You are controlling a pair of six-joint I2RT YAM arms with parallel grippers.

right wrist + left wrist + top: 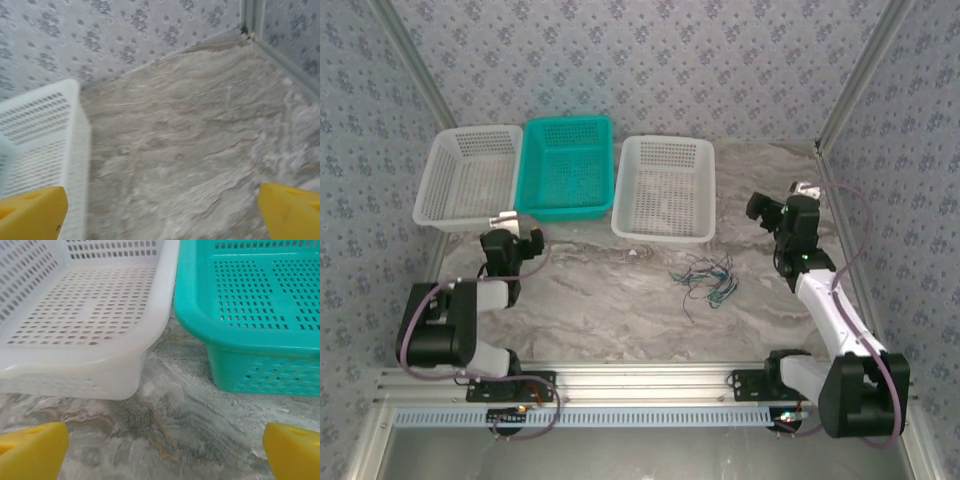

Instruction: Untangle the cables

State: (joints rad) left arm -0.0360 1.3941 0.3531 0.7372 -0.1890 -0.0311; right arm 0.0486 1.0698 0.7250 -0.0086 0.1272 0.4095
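The cables lie in one small tangle of dark, teal and pale strands on the marble table, just in front of the right white basket. My left gripper sits low near the left white basket and the teal basket. Its yellow fingertips are spread wide over bare marble, so it is open. My right gripper is raised at the right side, up and to the right of the tangle. It is open too, its yellow fingertips far apart with nothing between them.
Three baskets stand in a row at the back: the left white basket, the teal basket, and the right white basket. Patterned walls close in the table on three sides. An aluminium rail runs along the near edge.
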